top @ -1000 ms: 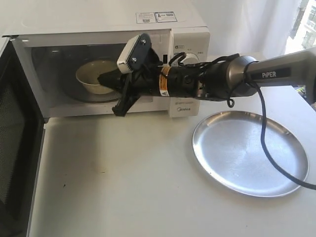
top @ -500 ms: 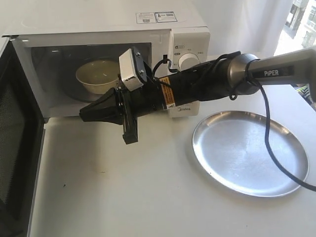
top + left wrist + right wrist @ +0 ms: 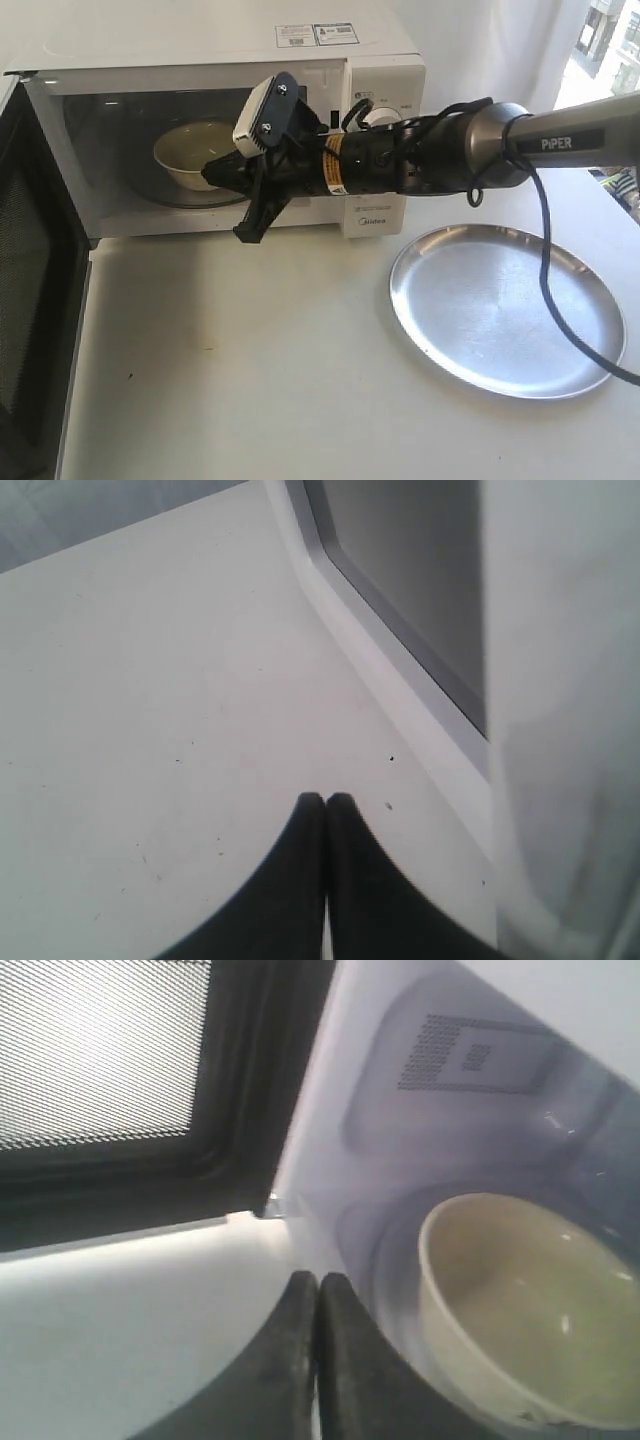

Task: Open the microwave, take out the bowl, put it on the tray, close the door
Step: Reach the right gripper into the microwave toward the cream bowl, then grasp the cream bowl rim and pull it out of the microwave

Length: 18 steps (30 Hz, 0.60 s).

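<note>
The microwave (image 3: pixel 200 40) stands at the back of the table (image 3: pixel 250 350) with its door (image 3: pixel 30 300) swung fully open to the left in the exterior view, so the cavity is accessible. The bowl (image 3: pixel 195 150) sits upright inside the cavity on the glass turntable, toward the left half of the opening; it has not been lifted. The tray (image 3: pixel 505 310) lies flat on the table to the right of the microwave, well apart from the bowl and carrying nothing. The right gripper (image 3: pixel 208 172) reaches across the middle and has its tips at the mouth of the cavity, just beside the near right flank of the bowl. Its two fingers are pressed together with no gap and nothing is held between them. In the right wrist view the joined fingertips point into the cavity alongside the bowl's outer wall, not at its rim; whether they touch the wall cannot be determined. The bowl therefore lies ahead of and to one side of the gripper's axis. The bowl is round and has no long axis, so any point on the rim is a valid grip point. Judgement: the next move requires the fingers to separate and shift sideways so that one finger goes inside the rim and one outside. The left gripper (image 3: pixel 326 802) is likewise closed and empty, well above the table outside the microwave; the right arm is clearly the nearer one.
</note>
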Available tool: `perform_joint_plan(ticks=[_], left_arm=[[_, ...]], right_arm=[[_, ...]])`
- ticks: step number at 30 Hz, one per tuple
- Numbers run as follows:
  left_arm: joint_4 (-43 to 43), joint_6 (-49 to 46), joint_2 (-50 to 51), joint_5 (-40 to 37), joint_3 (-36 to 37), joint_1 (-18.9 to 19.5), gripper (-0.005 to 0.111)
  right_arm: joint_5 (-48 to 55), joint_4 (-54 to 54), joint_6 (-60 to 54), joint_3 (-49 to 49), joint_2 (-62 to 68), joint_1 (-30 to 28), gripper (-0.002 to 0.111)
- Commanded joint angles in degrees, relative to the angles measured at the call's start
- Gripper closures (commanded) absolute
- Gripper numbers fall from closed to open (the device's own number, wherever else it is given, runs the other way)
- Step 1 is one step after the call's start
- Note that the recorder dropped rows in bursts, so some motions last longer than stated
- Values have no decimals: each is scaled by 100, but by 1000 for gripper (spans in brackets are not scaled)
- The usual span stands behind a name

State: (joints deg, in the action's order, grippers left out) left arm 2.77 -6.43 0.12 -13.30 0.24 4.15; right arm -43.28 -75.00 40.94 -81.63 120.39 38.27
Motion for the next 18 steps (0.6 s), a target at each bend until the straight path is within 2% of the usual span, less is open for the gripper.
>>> perform_joint_plan(ticks=[1,7,15,18], left_arm=[[-24,20,-12,-4,-24,-21,107],[-24,20,-12,-4,-24,-21,107],[-24,20,-12,-4,-24,-21,107],[-24,20,-12,-4,-24,-21,107]], right_arm=[[193,1142,-1583,-185,241,71,103],[341,1495,-1854,-884,798,231,84],[724,1536,-1820,-1555,1347,231,44],[749,1536,-1820,-1667,1501,231,40]])
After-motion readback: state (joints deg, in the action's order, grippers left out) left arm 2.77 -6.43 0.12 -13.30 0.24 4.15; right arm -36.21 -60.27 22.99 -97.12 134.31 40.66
